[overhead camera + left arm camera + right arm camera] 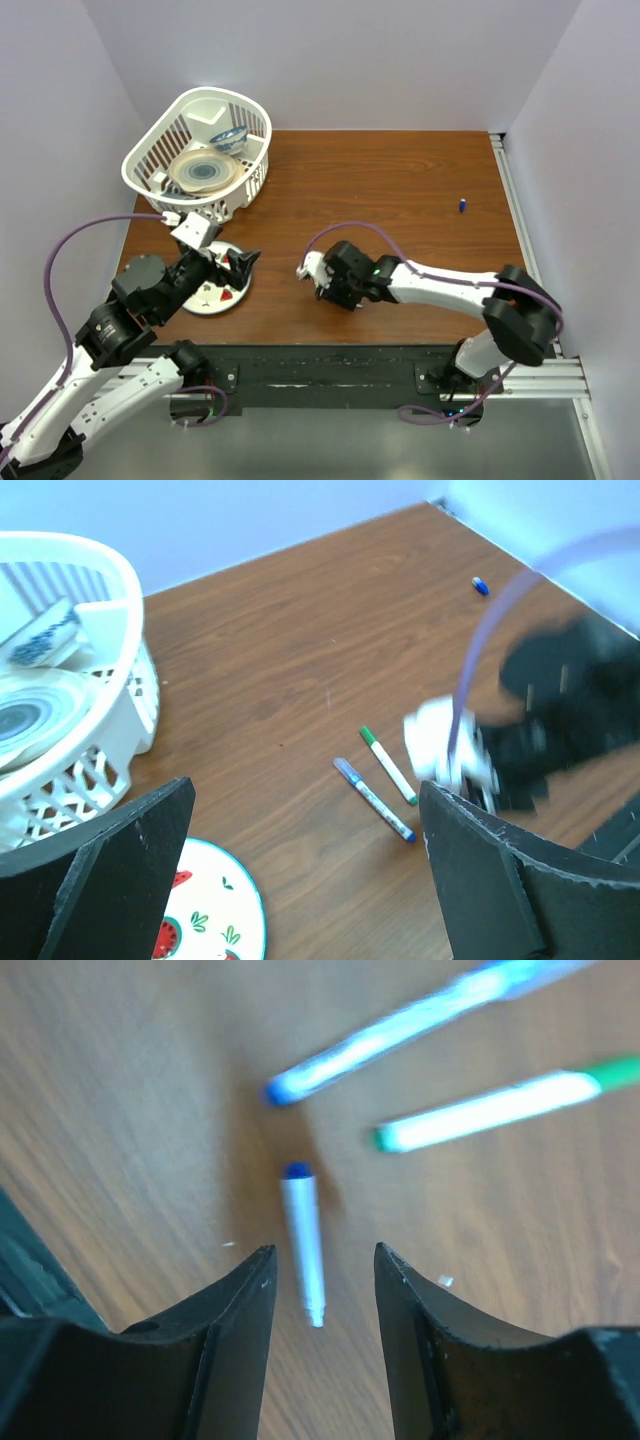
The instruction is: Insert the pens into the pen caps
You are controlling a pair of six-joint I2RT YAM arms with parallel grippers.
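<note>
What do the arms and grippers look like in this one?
The left arm and right arm have white links and black joints, each with a looping purple cable. The left gripper and right gripper each have two black wedge-shaped fingers.

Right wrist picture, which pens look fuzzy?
Right wrist view: the long blue-tipped white pen and green-ended white pen are blurred, the short white pen with a blue end looks sharper; left wrist view: the black-and-white right arm is smeared.

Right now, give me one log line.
right pincer: open over blue-tipped pen | left pincer: open, empty | blue cap: alone, far right
</note>
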